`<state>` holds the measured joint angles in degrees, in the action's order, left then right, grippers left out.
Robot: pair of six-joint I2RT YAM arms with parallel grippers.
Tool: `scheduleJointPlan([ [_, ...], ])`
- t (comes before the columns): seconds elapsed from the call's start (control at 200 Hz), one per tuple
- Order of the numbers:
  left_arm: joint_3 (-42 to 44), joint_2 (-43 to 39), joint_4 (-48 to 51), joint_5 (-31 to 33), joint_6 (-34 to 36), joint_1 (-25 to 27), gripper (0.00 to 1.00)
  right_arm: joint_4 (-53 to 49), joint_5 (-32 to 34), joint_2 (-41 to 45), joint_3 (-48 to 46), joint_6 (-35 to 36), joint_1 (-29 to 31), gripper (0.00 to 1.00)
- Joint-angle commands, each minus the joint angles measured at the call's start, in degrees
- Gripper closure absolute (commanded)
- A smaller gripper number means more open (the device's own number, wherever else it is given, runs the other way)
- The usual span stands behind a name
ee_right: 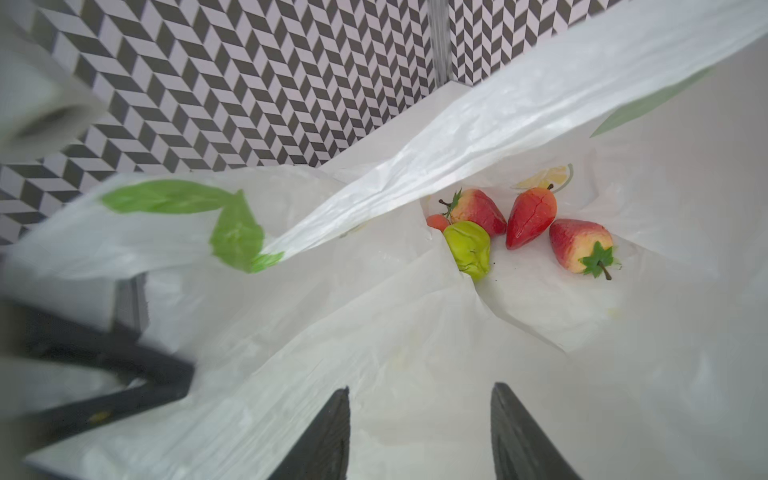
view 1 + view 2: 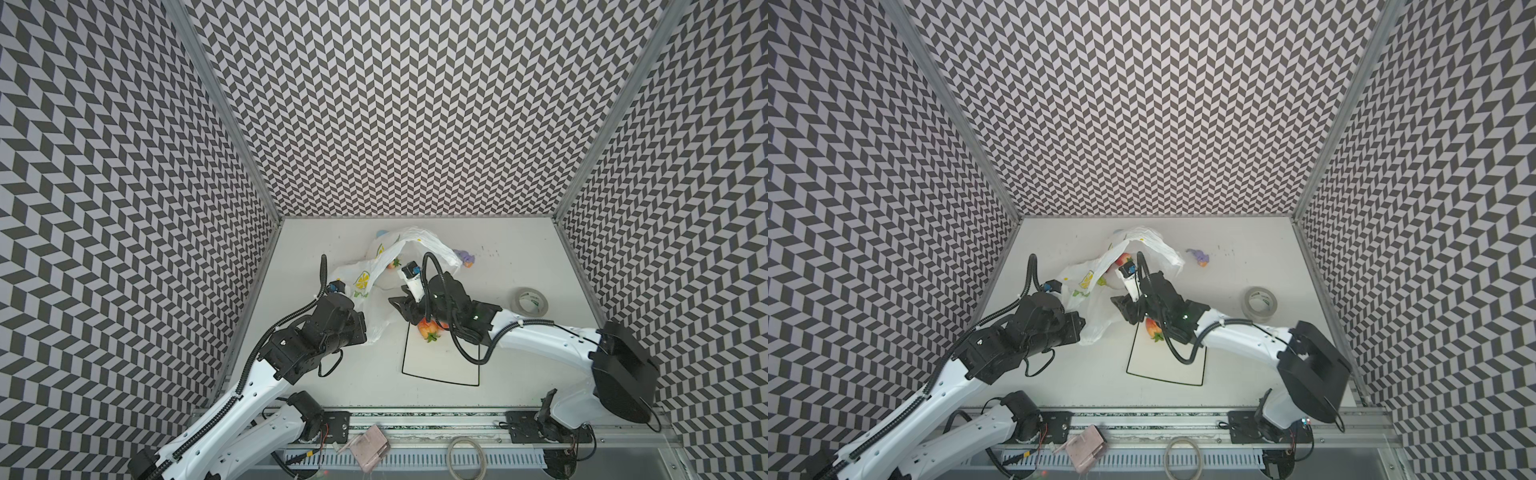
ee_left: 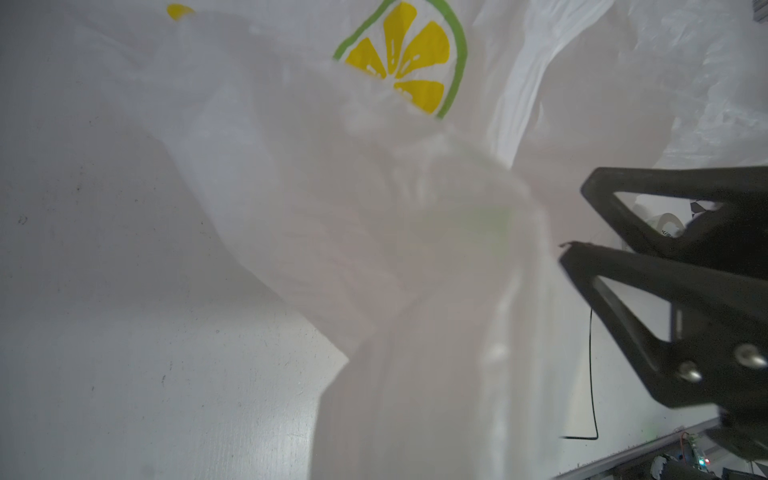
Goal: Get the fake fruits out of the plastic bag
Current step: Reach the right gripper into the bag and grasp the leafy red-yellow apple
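**Bag held up, fruits inside**

My left tool (image 3: 575, 220) is clamped tight, apparently on the plastic bag (image 2: 365, 282) edge, holding it raised. My right tool (image 1: 419, 399) hangs half-spread and empty at the bag's mouth. Five fake fruits (image 1: 530, 216) lie inside the bag. One strawberry (image 2: 428, 328) sits on the plate (image 2: 436, 374).

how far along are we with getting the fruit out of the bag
Done: at least one strawberry lies on the plate. In hand: left gripper holds the bag open; right gripper, open and empty, points in. Left: three strawberries, a pear and an orange one inside.
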<state>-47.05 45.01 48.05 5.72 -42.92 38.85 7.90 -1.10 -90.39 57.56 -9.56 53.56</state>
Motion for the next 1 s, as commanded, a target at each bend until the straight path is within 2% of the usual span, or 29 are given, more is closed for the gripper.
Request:
scheduleJointPlan([
  [0.0,-1.2,-0.5,-0.4,0.4,0.2,-0.1,1.0,3.1,1.8,-4.5,2.4,-9.4,0.0,0.49],
  [0.145,-1.4,-0.6,0.2,0.6,0.0,-0.1,1.0,3.3,3.8,-11.0,5.4,-19.3,-0.7,0.51],
  [0.22,-1.3,-0.9,0.5,0.5,-0.1,-0.1,1.0,3.5,4.3,-13.8,6.6,-26.6,-2.0,0.51],
  [0.38,-1.4,-1.2,1.5,0.7,-0.4,-0.1,1.0,6.5,1.8,-19.6,9.8,-40.1,-5.5,0.51],
  [0.586,-1.6,-1.1,2.5,0.7,0.0,0.0,1.0,7.1,2.5,-26.4,15.5,-55.8,-7.7,0.45],
  [0.806,-3.8,1.1,2.9,0.7,2.0,0.0,1.0,5.4,6.9,-33.1,23.2,-67.9,-8.6,0.36],
  [0.996,-4.3,1.4,3.2,0.4,3.4,0.1,1.0,2.4,9.4,-37.9,29.5,-73.9,-9.6,0.31],
])
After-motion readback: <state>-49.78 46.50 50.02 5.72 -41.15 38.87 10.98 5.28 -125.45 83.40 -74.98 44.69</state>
